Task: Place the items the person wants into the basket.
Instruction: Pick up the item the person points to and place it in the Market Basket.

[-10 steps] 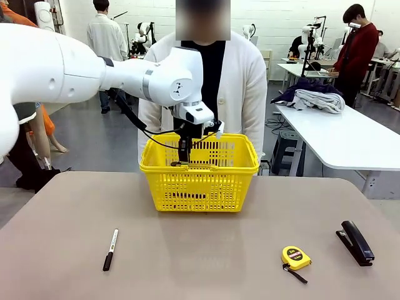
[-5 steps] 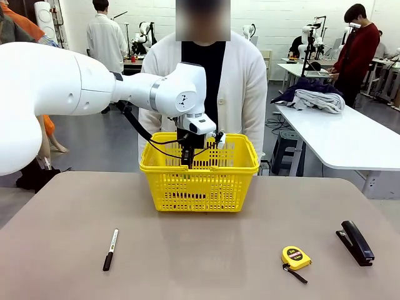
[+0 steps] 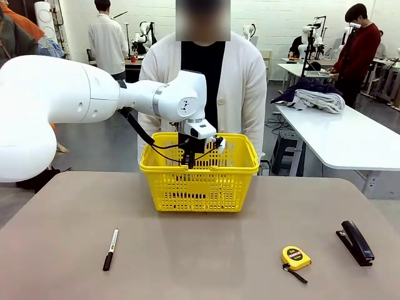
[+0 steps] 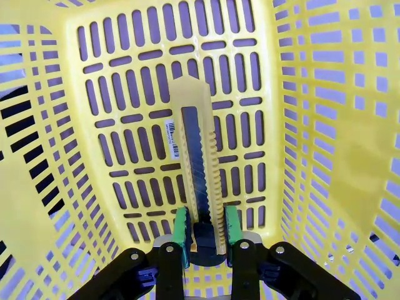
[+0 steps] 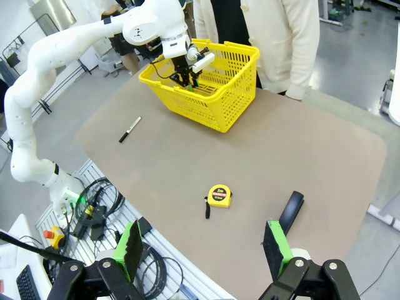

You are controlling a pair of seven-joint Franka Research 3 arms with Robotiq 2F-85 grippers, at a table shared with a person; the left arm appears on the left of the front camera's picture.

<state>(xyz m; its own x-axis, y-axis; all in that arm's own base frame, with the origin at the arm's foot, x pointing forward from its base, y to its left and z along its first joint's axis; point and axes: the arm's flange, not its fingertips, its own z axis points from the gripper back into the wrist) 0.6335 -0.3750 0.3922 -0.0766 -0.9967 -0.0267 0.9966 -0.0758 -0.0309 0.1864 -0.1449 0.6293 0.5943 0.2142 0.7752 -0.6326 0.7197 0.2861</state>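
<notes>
Left end effector [image 4: 206, 220]: we see its green pads [image 4: 181, 228] pinching the knife [image 4: 199, 144], down inside the basket [image 4: 325, 94].
Knife: yellow and black, tip toward the basket floor.
Right end effector [image 5: 203, 250]: spread wide above the desk [image 5: 300, 150].
Tape measure [image 3: 295, 257]: on the desk, near the stapler [image 3: 356, 241].

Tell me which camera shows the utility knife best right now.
Left wrist view: the utility knife fills the middle, between the pads of the left hand, inside the basket. Front view: the basket wall and hand hide it. Right wrist view: too far off to make out.
</notes>
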